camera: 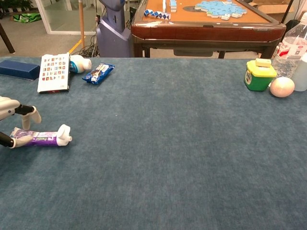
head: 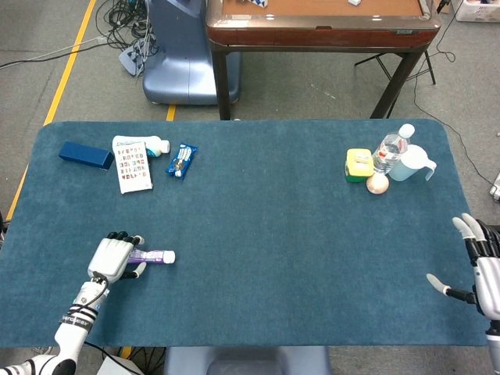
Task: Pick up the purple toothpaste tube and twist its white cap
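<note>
Left hand (head: 115, 258) at the tube (head: 153, 256).
Its fingers spread over the tail, not gripping; right hand (head: 478, 266) wide open.

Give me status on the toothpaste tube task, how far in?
Done: left hand has reached the purple toothpaste tube.
In hand: fingers straddle the tail end, thumb at the tube, which lies flat on the table; no grip visible.
Left: lift it, twist the white cap. Right hand idle at the table edge.

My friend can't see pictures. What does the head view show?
A robot's left hand reaches over the tail of a purple toothpaste tube lying on a blue table. Its right hand waits open at the far right edge.
</note>
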`<state>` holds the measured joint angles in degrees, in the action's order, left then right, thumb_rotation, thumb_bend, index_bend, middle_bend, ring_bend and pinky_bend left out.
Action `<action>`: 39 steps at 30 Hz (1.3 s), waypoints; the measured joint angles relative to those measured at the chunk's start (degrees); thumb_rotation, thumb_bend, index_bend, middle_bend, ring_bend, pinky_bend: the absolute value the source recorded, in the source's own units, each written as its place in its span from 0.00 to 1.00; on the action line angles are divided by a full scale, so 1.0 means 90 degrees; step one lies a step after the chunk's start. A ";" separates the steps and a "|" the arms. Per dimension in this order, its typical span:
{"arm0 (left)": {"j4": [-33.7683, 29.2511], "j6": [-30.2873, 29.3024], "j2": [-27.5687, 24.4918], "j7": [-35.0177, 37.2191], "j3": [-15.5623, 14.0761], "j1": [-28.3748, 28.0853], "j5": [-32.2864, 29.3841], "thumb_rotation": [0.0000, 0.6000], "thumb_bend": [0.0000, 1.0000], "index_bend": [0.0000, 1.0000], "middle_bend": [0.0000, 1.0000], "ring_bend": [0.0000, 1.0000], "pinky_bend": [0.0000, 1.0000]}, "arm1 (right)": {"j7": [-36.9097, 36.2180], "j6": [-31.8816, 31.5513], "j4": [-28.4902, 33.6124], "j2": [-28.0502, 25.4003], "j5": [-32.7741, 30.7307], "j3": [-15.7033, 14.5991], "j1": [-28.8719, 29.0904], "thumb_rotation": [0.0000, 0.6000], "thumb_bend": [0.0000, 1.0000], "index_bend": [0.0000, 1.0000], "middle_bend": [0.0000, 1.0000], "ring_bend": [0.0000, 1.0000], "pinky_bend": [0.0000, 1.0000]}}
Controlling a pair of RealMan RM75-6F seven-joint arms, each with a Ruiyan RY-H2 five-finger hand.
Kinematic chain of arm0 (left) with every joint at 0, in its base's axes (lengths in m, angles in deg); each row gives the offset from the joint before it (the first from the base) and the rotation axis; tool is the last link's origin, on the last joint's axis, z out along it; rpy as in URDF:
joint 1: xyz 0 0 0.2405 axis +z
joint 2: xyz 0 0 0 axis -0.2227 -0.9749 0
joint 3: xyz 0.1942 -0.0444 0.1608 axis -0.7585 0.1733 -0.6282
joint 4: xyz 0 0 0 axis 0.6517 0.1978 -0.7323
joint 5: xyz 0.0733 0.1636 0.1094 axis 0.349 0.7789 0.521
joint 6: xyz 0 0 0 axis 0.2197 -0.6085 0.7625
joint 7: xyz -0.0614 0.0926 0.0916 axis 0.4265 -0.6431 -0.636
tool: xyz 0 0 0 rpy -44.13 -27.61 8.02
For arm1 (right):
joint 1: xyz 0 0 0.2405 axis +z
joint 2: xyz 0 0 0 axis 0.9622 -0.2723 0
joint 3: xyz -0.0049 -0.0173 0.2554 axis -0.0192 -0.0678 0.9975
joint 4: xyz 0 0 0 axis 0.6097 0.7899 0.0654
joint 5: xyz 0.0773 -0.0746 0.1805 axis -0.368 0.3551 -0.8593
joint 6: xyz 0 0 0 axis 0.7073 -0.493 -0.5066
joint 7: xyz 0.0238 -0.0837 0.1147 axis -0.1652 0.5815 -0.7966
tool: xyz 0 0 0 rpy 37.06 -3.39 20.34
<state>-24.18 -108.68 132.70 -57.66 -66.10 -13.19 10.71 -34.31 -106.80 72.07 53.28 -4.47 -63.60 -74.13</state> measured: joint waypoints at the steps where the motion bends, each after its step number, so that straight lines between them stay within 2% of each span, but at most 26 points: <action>1: 0.0025 -0.0004 0.0033 0.0008 -0.0006 -0.0004 0.0000 0.67 0.30 0.29 0.40 0.23 0.23 | -0.0003 0.0002 -0.0001 0.0000 -0.0005 -0.0001 -0.0003 0.89 0.00 0.00 0.06 0.00 0.00; 4: 0.0120 -0.0009 0.0152 0.0046 -0.0026 -0.0018 -0.0007 0.80 0.30 0.30 0.41 0.23 0.23 | -0.0006 0.0002 0.0002 -0.0007 -0.0009 -0.0005 -0.0013 0.89 0.00 0.00 0.06 0.00 0.00; 6: 0.0153 -0.0011 0.0207 0.0073 -0.0031 -0.0025 -0.0014 0.84 0.30 0.30 0.41 0.23 0.24 | -0.0002 -0.0005 0.0009 -0.0013 -0.0012 -0.0004 -0.0020 0.89 0.00 0.00 0.06 0.00 0.00; 13: 0.0319 -0.0005 0.0412 0.0111 -0.0059 -0.0055 -0.0048 0.83 0.30 0.30 0.41 0.23 0.24 | 0.0003 -0.0040 0.0041 -0.0047 -0.0017 -0.0004 -0.0052 0.89 0.00 0.00 0.06 0.00 0.00; 19: 0.0542 -0.0252 0.0522 -0.0094 -0.0118 -0.0061 0.0186 0.82 0.30 0.29 0.41 0.23 0.25 | 0.0005 -0.0065 0.0071 -0.0084 -0.0025 -0.0002 -0.0080 0.89 0.00 0.00 0.06 0.00 0.00; 27: 0.0822 -0.0183 0.0619 -0.0272 -0.0146 -0.0141 0.0205 0.90 0.30 0.29 0.41 0.23 0.25 | -0.0007 -0.0056 0.0063 -0.0070 -0.0032 -0.0002 -0.0087 0.89 0.00 0.00 0.06 0.00 0.00; 34: 0.0810 -0.0175 0.0606 -0.0193 -0.0101 -0.0177 0.0219 0.90 0.30 0.29 0.41 0.23 0.25 | -0.0013 -0.0043 0.0049 -0.0058 -0.0058 0.0000 -0.0097 0.89 0.00 0.00 0.06 0.00 0.00; 39: 0.0717 -0.0192 0.0603 -0.0254 -0.0113 -0.0180 0.0225 0.90 0.30 0.22 0.37 0.22 0.25 | -0.0039 -0.0029 0.0022 -0.0051 -0.0075 0.0000 -0.0102 0.89 0.00 0.00 0.06 0.00 0.00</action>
<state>-17.73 -110.41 138.13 -59.94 -67.11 -14.81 12.73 -34.66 -107.05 72.27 52.83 -5.14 -63.60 -75.05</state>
